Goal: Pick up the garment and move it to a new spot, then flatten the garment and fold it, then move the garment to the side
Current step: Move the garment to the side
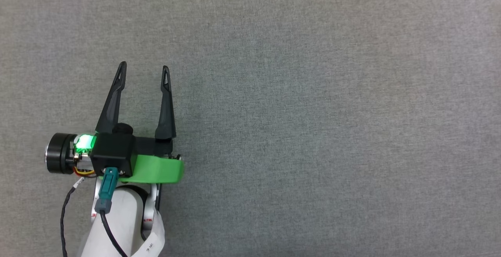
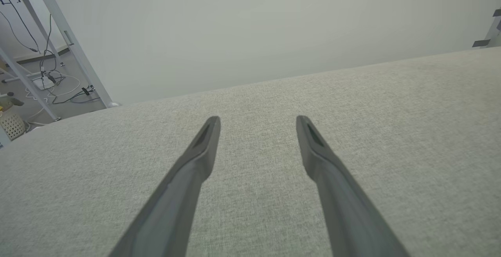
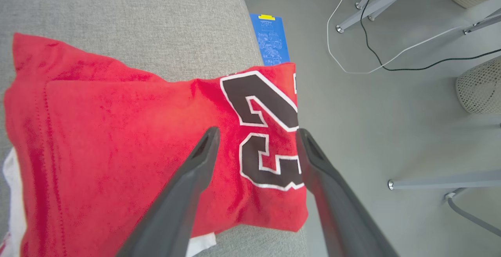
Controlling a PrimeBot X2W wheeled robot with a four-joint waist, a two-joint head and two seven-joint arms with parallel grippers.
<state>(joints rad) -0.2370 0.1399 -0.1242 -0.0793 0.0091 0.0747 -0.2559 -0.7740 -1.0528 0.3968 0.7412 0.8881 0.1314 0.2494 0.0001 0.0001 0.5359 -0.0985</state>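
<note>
Reach decides the coming move, and it favours the right arm. At the lower left of the head view the left hand (image 1: 144, 66) hangs released, its two dark fingers spread and pointing up the frame, with only the grey cloth of the bench (image 1: 313, 92) under them. Its own wrist view gives the same spread fingers over plain cloth, with a pale wall (image 2: 254, 26) beyond. The garment (image 3: 117, 139) lies in the right wrist view, folded into a broad red block. It runs from the left edge of the frame to just right of centre, so its long axis goes across the frame, crosswise to the fingers. A strip of white sleeve (image 3: 11, 194) peeps out at the far left. The black "23" (image 3: 266, 131) sits at the block's right end, and that end reaches the bench's edge, perhaps hanging slightly over the floor (image 3: 372, 131). The right hand (image 3: 258, 131) is directly above that numbered end and is released too. Its fingers stand apart on either side of the "23", the left one over red cloth and the right one over the garment's right edge, with no cloth pinched between them. Whether the tips touch the cloth I cannot tell. Judged from the neat fold and its place at the edge, the garment looks set aside. Any further nudge would fall to the right hand, working along the block's short way.
</note>
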